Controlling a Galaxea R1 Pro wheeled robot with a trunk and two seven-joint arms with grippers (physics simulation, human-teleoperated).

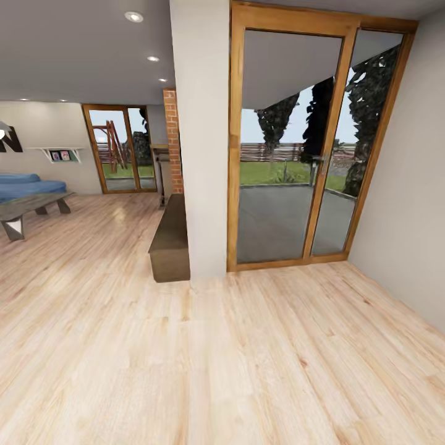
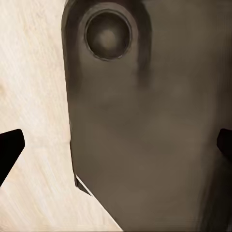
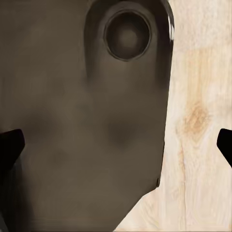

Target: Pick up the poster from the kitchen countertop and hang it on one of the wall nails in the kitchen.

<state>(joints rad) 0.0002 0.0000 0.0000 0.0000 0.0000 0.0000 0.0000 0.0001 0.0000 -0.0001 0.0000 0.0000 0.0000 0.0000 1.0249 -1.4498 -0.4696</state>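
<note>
Ahead of you stood a white pillar [image 1: 199,136] w/ a glass door [image 1: 315,142] beside it. No poster or counter was around yet. Both grippers [image 2: 116,145] [image 3: 116,145] were wide apart, empty. You could've bumped that pillar or low bench [image 1: 171,238] turning.

I can read almost nothing from here. On the far wall [image 1: 43,123] at the left edge of my head view there is large dark lettering [image 1: 9,139], cut off by the frame; only what looks like an "N" shows. The small pictures on the shelf [image 1: 60,156] below are too tiny to read.
</note>
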